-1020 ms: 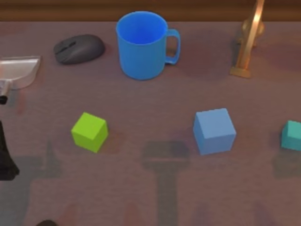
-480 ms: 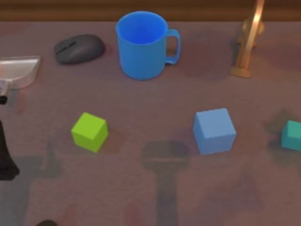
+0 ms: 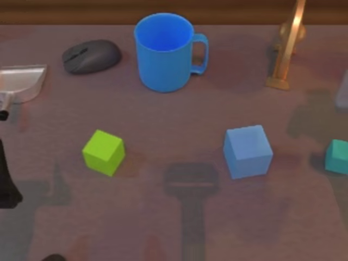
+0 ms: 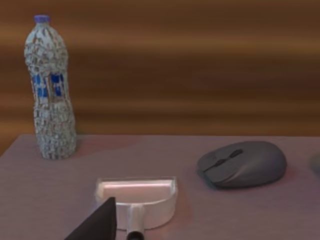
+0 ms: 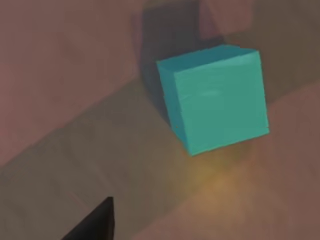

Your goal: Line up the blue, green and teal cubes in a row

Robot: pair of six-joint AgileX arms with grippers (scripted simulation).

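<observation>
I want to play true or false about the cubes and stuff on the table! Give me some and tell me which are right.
1. The green cube sits left of the blue cube. True.
2. The teal cube is inside the mug. False: it lies on the table at the right edge.
3. The mouse is left of the mug. True.
4. The mug lies tipped over. False: it stands upright.
5. A claw holds the teal cube. False: nothing touches it.

We note matte, smooth faces on the teal cube (image 5: 215, 97), green cube (image 3: 103, 151) and blue cube (image 3: 248, 150); glossy plastic mug (image 3: 165, 51); matte mouse (image 4: 242, 163); crinkled clear-plastic bottle (image 4: 51, 90).
</observation>
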